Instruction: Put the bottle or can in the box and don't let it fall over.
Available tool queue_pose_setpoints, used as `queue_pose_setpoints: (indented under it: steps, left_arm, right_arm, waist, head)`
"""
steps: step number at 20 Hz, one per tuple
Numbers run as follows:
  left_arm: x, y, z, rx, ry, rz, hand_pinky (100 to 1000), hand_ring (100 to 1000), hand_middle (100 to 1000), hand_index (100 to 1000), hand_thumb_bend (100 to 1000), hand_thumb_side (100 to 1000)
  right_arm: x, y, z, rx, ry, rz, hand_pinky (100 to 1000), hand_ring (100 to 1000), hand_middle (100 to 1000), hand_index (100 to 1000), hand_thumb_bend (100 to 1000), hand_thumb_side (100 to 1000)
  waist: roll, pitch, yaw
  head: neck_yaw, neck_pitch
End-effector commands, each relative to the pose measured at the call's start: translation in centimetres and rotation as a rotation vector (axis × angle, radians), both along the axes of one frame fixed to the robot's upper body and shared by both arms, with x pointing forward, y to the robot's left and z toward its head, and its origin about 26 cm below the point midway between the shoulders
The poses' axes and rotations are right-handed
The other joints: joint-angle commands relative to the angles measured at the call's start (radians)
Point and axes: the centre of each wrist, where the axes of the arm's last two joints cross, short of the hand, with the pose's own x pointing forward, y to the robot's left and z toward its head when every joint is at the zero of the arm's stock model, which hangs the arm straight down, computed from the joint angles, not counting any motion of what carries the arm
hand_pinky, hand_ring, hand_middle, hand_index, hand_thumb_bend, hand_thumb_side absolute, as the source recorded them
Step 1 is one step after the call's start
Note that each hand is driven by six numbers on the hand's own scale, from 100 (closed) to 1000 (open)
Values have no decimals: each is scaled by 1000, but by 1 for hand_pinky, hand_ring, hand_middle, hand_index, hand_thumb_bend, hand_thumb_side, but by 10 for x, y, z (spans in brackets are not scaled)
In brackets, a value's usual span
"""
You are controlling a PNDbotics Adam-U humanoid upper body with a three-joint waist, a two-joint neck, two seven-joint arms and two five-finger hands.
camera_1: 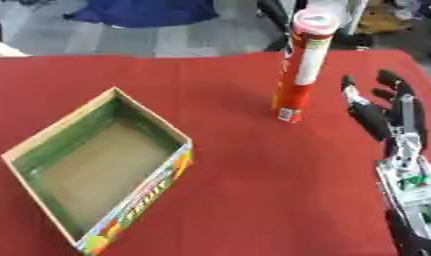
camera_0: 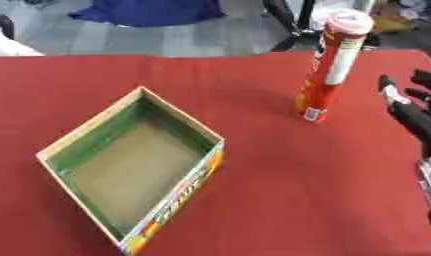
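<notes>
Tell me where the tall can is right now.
The tall red can stands upright on the red tablecloth, right of centre toward the far edge. It is apart from the open right hand beside it and well clear of the empty box at lower left.

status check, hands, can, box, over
Right hand open beside the can, not touching. Left hand out of view. Can upright on the red table. Box empty, path clear.

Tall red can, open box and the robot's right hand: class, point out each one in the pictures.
Tall red can [camera_1: 297, 75]: right eye view, on the middle of its upright body.
Open box [camera_0: 176, 198]: left eye view, on its printed outer side wall.
Right hand [camera_1: 376, 120]: right eye view, on a straight finger.
</notes>
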Motion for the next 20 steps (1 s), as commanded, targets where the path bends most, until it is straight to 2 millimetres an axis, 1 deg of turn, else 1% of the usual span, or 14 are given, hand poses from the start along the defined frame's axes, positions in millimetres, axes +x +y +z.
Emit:
queue_pose_setpoints:
  steps: [1,11,14,15,16,20]
  left_arm:
    - [-1,7,16,40,-33,8,815,862,774,796,288,845]
    - [-1,7,16,40,-32,8,815,862,774,796,288,845]
    - [-1,6,16,39,-33,7,815,863,774,796,288,845]
    - [-1,6,16,39,-32,6,815,863,774,796,286,847]
    - [-1,6,16,39,-32,6,815,863,774,796,288,845]
    - [-1,6,16,39,-32,6,815,862,774,796,289,845]
  right_arm:
    - [0,-4,7,-8,-21,-7,751,863,857,873,372,376]
    - [0,-1,5,-3,-16,8,752,865,859,874,378,376]
    - [0,3,5,-17,-13,46,755,879,873,885,401,373]
    - [1,4,5,-23,-10,61,756,885,877,890,468,342]
    - [1,6,6,-31,-7,78,757,891,885,896,420,373]
    - [2,13,7,-64,3,149,761,919,915,926,466,370]
  waist:
    - [4,-14,0]
    - [4,-13,0]
    - [4,-12,2]
    - [4,-12,2]
    - [4,-13,2]
    - [4,-13,4]
  head:
    - [2,4]
    - [1,4]
    - [0,4]
    - [0,3]
    - [-1,3]
    - [-5,1]
